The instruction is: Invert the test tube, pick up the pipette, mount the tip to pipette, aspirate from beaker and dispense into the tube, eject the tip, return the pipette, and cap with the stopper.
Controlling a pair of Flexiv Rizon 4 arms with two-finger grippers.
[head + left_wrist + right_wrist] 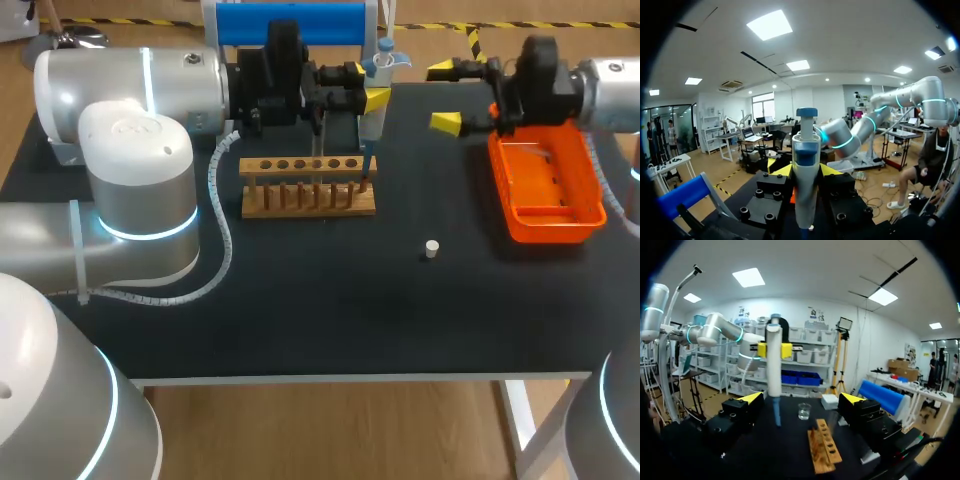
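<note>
Between the yellow-tipped fingers of the left hand (365, 84) stands the pipette (806, 165), upright with its plunger uppermost. The fingers are closed against its white body from both sides. Its thin lower end hangs down below that hand, close by the end of the wooden rack (308, 190) (whether it touches the rack I cannot tell). Behind the left hand, at the far edge of the black worktop (300, 310), rises a blue-topped stand (290, 22). The right hand (801, 398) faces the left one across a gap, well apart from it, its fingers spread wide with nothing between them. Ahead of the right hand sits a small clear beaker (804, 411) on the worktop. The rack lies nearer to that hand than the beaker and a little to one side, its row of holes running away from the fingers. The held pipette stands nearer than the beaker as the right hand sees it. Under the right hand's wrist, behind its fingers, lies an orange tray (548, 225). A small white stopper (431, 248) rests alone on the worktop, lower than both hands and roughly between them, apart from the rack and the tray alike.
</note>
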